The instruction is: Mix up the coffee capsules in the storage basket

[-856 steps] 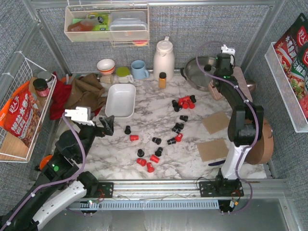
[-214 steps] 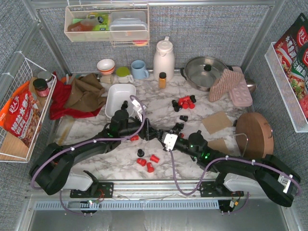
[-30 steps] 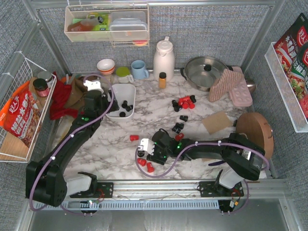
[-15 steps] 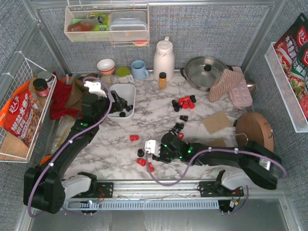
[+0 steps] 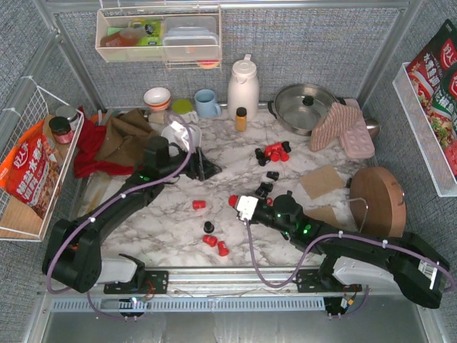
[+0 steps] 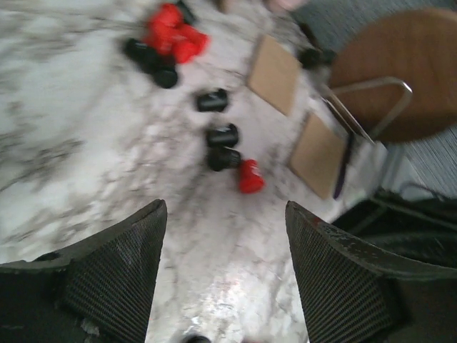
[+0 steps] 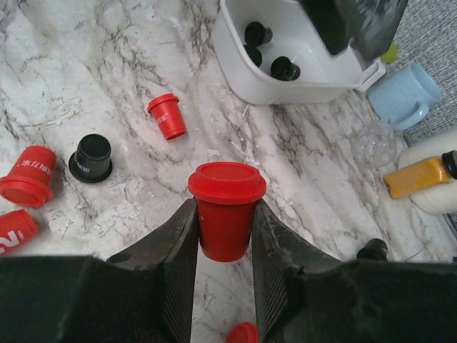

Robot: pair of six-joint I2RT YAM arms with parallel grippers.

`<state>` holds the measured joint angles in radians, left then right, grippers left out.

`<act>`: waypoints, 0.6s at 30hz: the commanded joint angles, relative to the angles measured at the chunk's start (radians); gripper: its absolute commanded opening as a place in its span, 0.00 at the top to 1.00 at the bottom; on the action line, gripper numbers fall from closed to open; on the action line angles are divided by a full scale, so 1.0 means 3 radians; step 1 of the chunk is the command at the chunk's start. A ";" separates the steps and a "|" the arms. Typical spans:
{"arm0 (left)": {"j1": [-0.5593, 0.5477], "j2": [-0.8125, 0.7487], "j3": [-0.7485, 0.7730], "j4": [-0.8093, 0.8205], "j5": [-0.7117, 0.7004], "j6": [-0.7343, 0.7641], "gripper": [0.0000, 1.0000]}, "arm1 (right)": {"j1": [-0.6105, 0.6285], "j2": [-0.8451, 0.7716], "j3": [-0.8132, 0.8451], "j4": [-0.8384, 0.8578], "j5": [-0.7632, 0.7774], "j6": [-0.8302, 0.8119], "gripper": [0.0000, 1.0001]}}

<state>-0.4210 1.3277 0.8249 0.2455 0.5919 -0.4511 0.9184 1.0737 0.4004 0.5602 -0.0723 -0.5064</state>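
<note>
**A:** What lies nearest the bases?

**B:** Two glossy red capsules (image 5: 216, 244) loose on the marble tabletop (image 5: 171, 207), with a black capsule (image 5: 208, 226) just beyond them.

**A:** Your right side?

**B:** My right gripper (image 7: 224, 221) pinches one red tapered coffee capsule (image 7: 226, 187) by its sides, upright, lid up. Overhead it is only a red speck at the fingertips.

**A:** And the left?

**B:** My left gripper (image 6: 223, 214) is spread, with nothing between the fingers. Its camera looks over marble and scattered capsules and misses the basket. My right wrist view shows the white shallow rectangular storage basket (image 7: 246, 84) farther off, with three black pods (image 7: 284, 68) inside. Overhead, my left arm hides most of it.
</note>
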 commanded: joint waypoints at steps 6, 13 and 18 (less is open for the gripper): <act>-0.0497 -0.0036 -0.0183 0.0472 0.0538 0.0314 0.24 | -0.0084 -0.0056 -0.0190 0.0527 -0.0040 0.0031 0.87; -0.0612 0.0148 -0.0055 0.0199 0.0663 0.0449 0.30 | -0.0115 -0.0123 -0.0204 0.0549 -0.0010 0.0012 0.86; -0.0724 0.0222 0.0005 0.0036 0.0704 0.0554 0.31 | -0.0121 -0.0158 -0.0217 0.0549 0.0026 -0.0006 0.86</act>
<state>-0.6224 1.3815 0.8070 0.2939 0.7692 -0.3286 0.8833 1.0336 0.3389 0.6701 -0.0708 -0.5064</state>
